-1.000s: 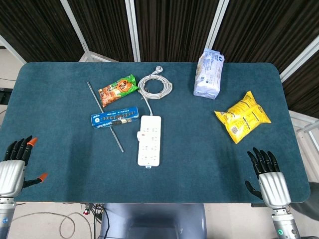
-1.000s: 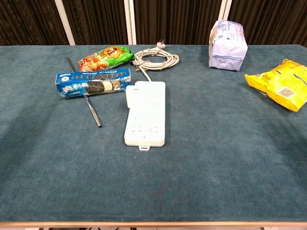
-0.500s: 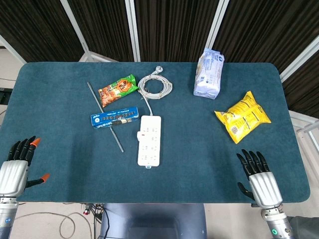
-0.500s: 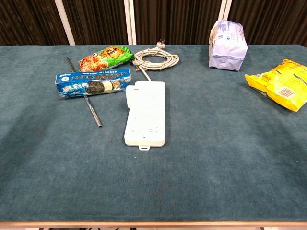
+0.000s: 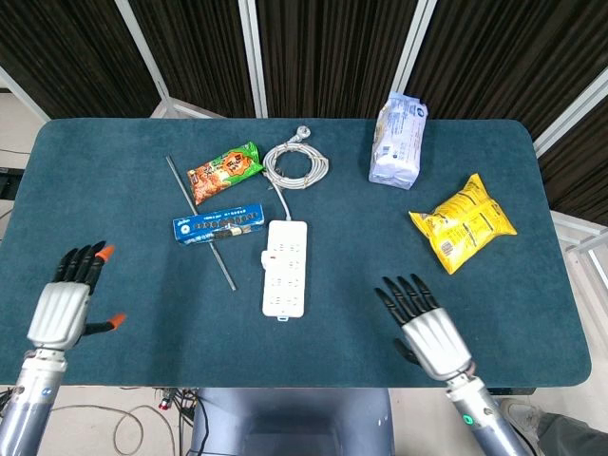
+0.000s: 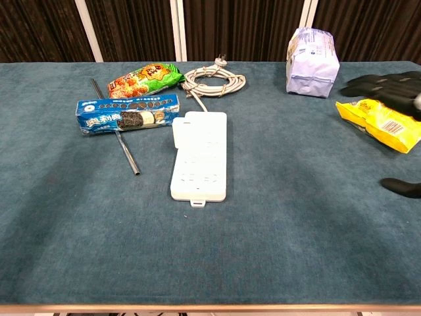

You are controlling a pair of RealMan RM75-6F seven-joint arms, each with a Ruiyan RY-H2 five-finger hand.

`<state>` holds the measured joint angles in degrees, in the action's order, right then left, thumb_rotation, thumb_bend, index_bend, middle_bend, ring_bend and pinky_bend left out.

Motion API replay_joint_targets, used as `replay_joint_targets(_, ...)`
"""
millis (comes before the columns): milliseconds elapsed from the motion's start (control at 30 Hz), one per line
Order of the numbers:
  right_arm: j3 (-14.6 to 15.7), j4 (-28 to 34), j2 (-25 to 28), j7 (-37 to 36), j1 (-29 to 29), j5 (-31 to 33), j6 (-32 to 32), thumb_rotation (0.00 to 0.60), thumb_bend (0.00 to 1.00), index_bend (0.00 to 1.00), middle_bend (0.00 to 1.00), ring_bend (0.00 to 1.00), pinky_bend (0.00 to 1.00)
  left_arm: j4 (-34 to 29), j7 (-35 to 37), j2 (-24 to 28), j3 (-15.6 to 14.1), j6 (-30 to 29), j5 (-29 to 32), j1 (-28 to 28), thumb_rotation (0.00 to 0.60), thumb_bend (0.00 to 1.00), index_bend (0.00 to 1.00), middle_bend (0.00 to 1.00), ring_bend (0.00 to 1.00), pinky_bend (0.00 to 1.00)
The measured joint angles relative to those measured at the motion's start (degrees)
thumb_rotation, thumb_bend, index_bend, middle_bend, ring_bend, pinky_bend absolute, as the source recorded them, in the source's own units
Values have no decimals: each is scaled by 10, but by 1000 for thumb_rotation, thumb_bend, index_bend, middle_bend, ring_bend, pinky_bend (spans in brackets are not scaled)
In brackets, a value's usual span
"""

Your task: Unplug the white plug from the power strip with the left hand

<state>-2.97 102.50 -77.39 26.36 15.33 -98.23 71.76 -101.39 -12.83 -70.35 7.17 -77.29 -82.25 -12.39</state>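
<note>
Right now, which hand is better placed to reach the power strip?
Right. The right hand, open, lies nearer the power strip; the left hand, also open, is farther, with the metal rod between.

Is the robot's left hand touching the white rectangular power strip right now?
Apart. The head view shows bare blue table between the left hand and the white rectangular power strip.

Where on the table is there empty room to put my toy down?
The biggest bare patch is the near strip of the table, between the left hand and right hand, below the power strip. There is also room between the power strip and the yellow bag. It is crowded around the cookie box, metal rod, snack bag and coiled cord.
</note>
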Motion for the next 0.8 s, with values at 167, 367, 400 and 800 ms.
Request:
replay_joint_targets(167,-15,24,-41,62,33,34,-57,600,464,0,0,0,0,-28,-25,-2,47,50,43,-55,600,1,58,24,0,22)
replay_joint_targets(367,-28,25,-98,108,61,88,-99,600,482,0,0,0,0,-48,-70,-6,95,111,102,-125,600,1,65,37,0,22)
replay_joint_targets(400,-30,24,-107,114,64,96,-104,600,483,0,0,0,0,-50,-79,-7,102,120,112,-136,600,1,68,40,0,22)
replay_joint_targets(800,-53,-28,-210,163,116,182,-152,600,482,0,0,0,0,-26,-183,-70,152,194,260,-275,600,4,114,90,0,25)
